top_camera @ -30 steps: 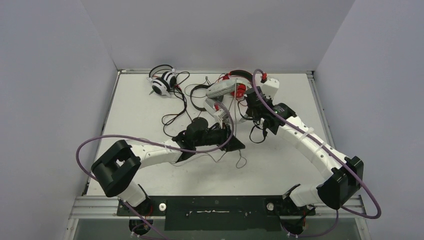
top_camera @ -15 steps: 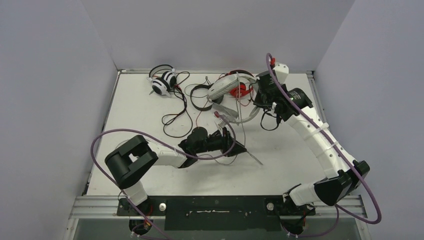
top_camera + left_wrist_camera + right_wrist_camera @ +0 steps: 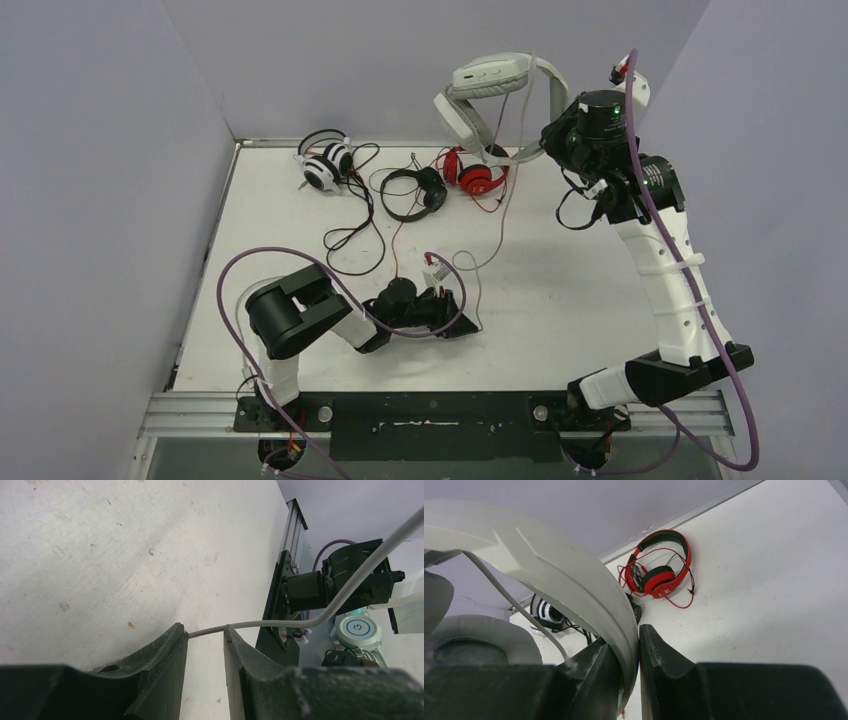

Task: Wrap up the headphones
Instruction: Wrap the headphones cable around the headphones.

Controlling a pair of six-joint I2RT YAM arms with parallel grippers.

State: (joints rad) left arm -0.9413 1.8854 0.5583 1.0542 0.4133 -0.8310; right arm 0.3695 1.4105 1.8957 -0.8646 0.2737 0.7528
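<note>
The light grey headphones (image 3: 490, 80) hang high above the back of the table, and my right gripper (image 3: 548, 140) is shut on their headband (image 3: 549, 565). In the right wrist view the band fills the gap at my right gripper (image 3: 624, 637). Their grey cable (image 3: 505, 205) drops to the table and runs to my left gripper (image 3: 468, 325), low near the front. The cable (image 3: 280, 623) crosses the tips of my left gripper (image 3: 203, 630), whose jaws stand apart and pinch nothing. White-and-black (image 3: 325, 165), black (image 3: 415, 190) and red headphones (image 3: 478, 178) lie at the back.
Thin black cables (image 3: 350, 235) sprawl over the table's left middle. A small white piece (image 3: 437, 272) sits on the grey cable by my left arm. Grey walls close in the left, back and right. The right arm's base (image 3: 350, 580) stands past the table's front edge.
My right arm has lifted the light grey headphones off the table, up and toward the back right. My left gripper has moved down toward the table along the cable.
</note>
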